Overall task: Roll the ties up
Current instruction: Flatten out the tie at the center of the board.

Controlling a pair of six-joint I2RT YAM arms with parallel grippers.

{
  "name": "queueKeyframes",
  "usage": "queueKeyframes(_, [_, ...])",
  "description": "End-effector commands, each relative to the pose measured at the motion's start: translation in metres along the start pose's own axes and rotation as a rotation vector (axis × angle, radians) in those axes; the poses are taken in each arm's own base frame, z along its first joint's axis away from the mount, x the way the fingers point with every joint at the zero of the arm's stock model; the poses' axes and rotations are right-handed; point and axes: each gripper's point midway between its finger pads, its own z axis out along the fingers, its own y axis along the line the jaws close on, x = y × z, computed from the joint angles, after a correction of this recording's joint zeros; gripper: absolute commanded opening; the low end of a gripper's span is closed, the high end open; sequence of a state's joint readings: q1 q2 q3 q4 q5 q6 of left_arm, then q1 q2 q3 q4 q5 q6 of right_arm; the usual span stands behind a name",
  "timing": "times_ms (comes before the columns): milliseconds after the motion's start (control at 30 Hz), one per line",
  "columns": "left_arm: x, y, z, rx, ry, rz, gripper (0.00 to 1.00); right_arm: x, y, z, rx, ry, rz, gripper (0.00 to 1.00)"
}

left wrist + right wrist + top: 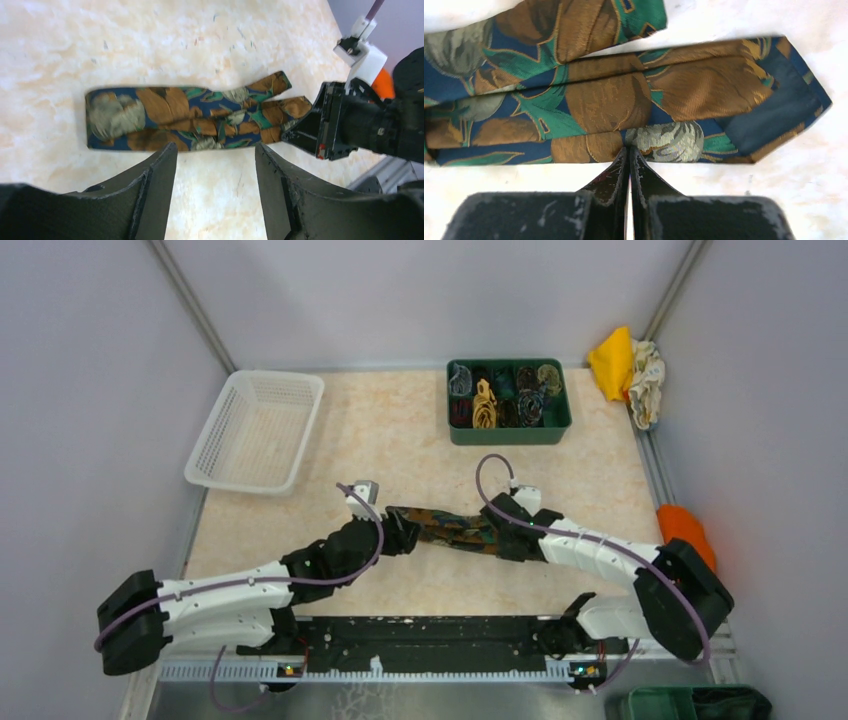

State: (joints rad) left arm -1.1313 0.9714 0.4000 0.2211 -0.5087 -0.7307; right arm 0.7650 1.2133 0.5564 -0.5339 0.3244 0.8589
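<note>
The necktie (190,117) is patterned in navy with brown-gold, teal and grey blotches. The tabletop (400,440) is mottled cream; the bin (508,434) is coloured dark green.

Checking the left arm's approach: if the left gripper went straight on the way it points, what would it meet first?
Probably the patterned tie, near its folded middle: the open left gripper points down at it, nothing between. How far off is unclear.
</note>
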Motion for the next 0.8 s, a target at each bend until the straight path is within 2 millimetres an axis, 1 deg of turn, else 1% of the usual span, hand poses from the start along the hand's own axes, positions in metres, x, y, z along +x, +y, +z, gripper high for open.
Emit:
queueKeyframes(0, [-0.043,-0.012,0.014,-0.066,-0.123,0.029,0.65,-0.014,-0.043,0.000,0.228,-0.002,-0.049,0.00])
queueKeyframes(67, [-0.051,-0.017,0.026,-0.092,-0.130,0.044,0.65,-0.031,-0.052,-0.004,0.286,-0.025,-0.050,0.00])
queueKeyframes(167, [-0.054,-0.024,0.044,-0.114,-0.103,0.045,0.64,-0.056,-0.078,0.002,0.361,-0.023,-0.015,0.00])
queueKeyframes(200, [-0.054,-0.027,0.050,-0.107,-0.093,0.042,0.64,-0.062,-0.087,0.006,0.376,-0.020,0.004,0.00])
queueKeyframes(300, [-0.051,-0.032,0.063,-0.091,-0.070,0.039,0.64,-0.078,-0.103,0.014,0.371,-0.028,0.048,0.00])
queueKeyframes(400, [-0.050,-0.027,0.071,-0.090,-0.060,0.027,0.64,-0.090,-0.118,0.026,0.339,-0.016,0.106,0.00])
queueKeyframes(467, [-0.049,-0.020,0.076,-0.090,-0.050,0.013,0.64,-0.100,-0.125,0.032,0.326,-0.020,0.125,0.00])
queueKeyframes(500, [-0.049,-0.017,0.079,-0.090,-0.046,0.006,0.64,-0.107,-0.125,0.032,0.318,-0.037,0.131,0.00])
queueKeyframes(567, [-0.049,-0.010,0.082,-0.094,-0.030,-0.012,0.64,-0.122,-0.115,0.027,0.260,-0.092,0.153,0.00])
queueKeyframes(633, [-0.050,-0.004,0.082,-0.101,-0.020,-0.024,0.63,-0.140,-0.097,0.014,0.147,-0.172,0.169,0.07])
queueKeyframes(667, [-0.051,-0.001,0.080,-0.105,-0.022,-0.026,0.63,-0.148,-0.089,0.005,0.097,-0.213,0.176,0.17])
queueKeyframes(700, [-0.051,0.001,0.077,-0.109,-0.024,-0.030,0.63,-0.153,-0.082,-0.003,0.048,-0.248,0.182,0.33])
queueKeyframes(733, [-0.052,0.002,0.074,-0.110,-0.033,-0.035,0.63,-0.160,-0.075,-0.012,-0.003,-0.288,0.183,0.43])
queueKeyframes(767, [-0.054,0.004,0.071,-0.110,-0.040,-0.039,0.63,-0.163,-0.067,-0.019,-0.054,-0.316,0.181,0.56])
